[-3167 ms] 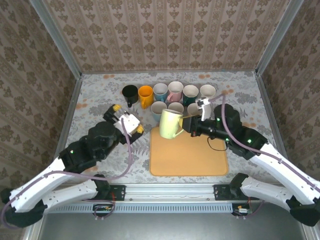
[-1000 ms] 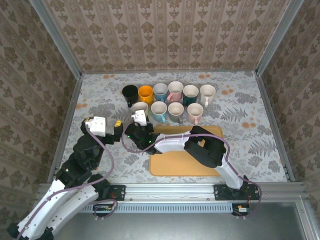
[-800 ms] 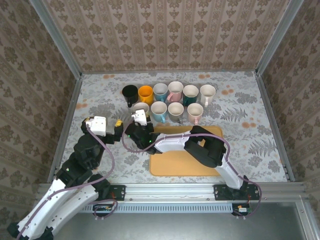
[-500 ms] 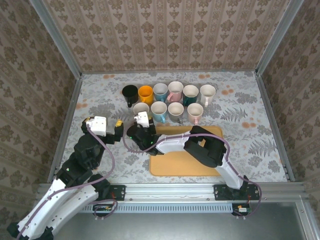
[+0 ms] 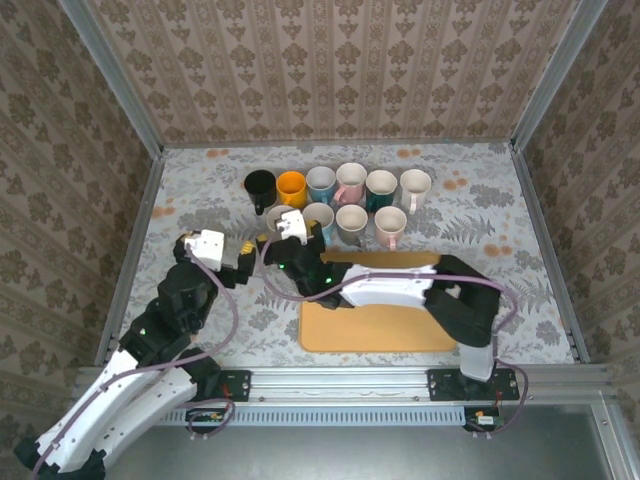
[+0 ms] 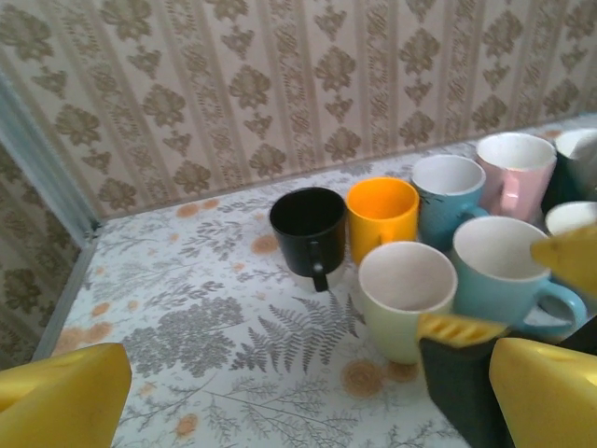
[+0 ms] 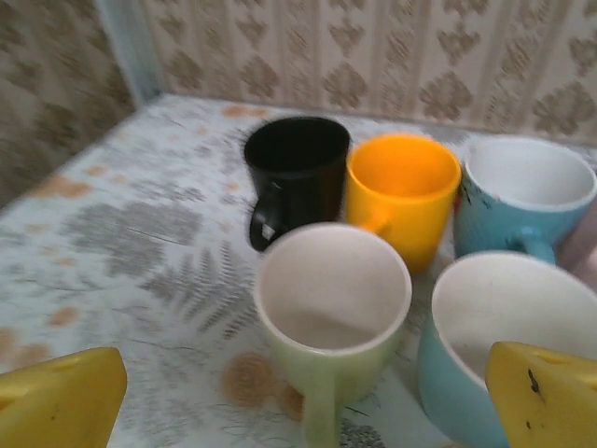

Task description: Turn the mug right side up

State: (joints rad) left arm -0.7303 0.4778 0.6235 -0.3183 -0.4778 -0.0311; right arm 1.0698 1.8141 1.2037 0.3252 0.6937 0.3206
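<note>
Top external view: you are looking down on a floral-patterned bench [image 5: 200, 190] where a cluster of mugs is standing in two rows near the middle of the far edge. The pale yellow-green mug [image 5: 281, 218], the task's thing, is sitting upright at the left end of the nearer row, mouth facing up. It is sitting just beside a light blue mug [image 5: 318, 214] on its right. Behind it, a black mug [image 5: 260, 184] and an orange mug [image 5: 291, 186] are heading the farther row. An orange mat [image 5: 380, 325] is lying toward the near edge, with the right arm reaching across it to the left.

Right wrist view: the right pincer [image 7: 298, 373] is hanging released. Its yellow fingers [image 7: 61, 397] are standing wide apart at the lower corners, and neither is touching the pale mug, whose handle is pointing toward the camera.

Left wrist view: the left pincer [image 6: 308, 392] is likewise spreading fully, gripping nothing, over bare bench left of the cluster. The pale mug is showing its empty cream interior, with the dark body of the right pincer sitting just beside it, at its lower right in this view.
</note>
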